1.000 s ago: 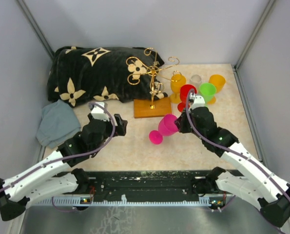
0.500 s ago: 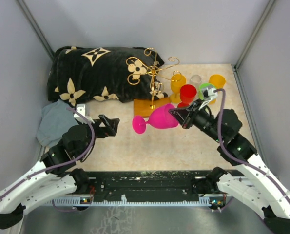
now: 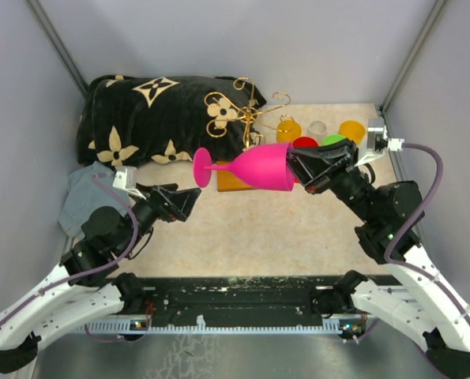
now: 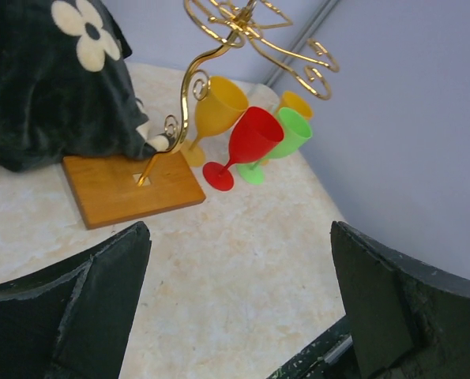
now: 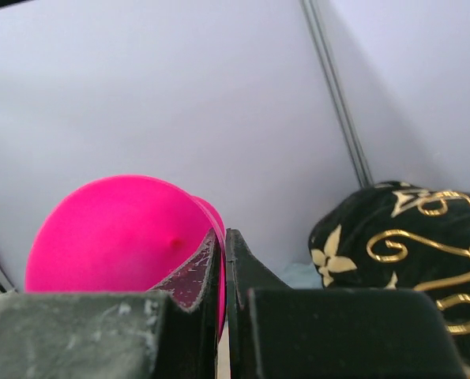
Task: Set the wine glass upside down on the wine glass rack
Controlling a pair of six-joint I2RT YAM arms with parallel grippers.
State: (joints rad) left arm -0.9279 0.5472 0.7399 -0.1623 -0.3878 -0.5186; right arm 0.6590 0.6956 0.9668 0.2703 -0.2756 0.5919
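My right gripper [image 3: 296, 171] is shut on the rim of a pink wine glass [image 3: 254, 167], held sideways in the air with its foot pointing left, in front of the wine glass rack [image 3: 246, 126]. The right wrist view shows the pink wine glass [image 5: 116, 237] from inside, its wall pinched between the fingers [image 5: 207, 272]. The wine glass rack [image 4: 242, 31] is a gold wire tree on an orange-brown wooden base [image 4: 128, 189]. My left gripper [image 3: 183, 204] hangs open and empty over the table, left of the base; in its own view the left gripper [image 4: 238, 260] holds nothing.
A black cushion with gold flowers [image 3: 156, 110] lies behind the rack, and a grey cloth [image 3: 88, 197] sits at the left. Yellow, red, green and orange glasses [image 3: 321, 138] stand to the right of the rack. Grey walls close in the table on three sides.
My right gripper has lifted the pink glass higher in the air, turning it as it rose. My left arm has risen a little and turned.
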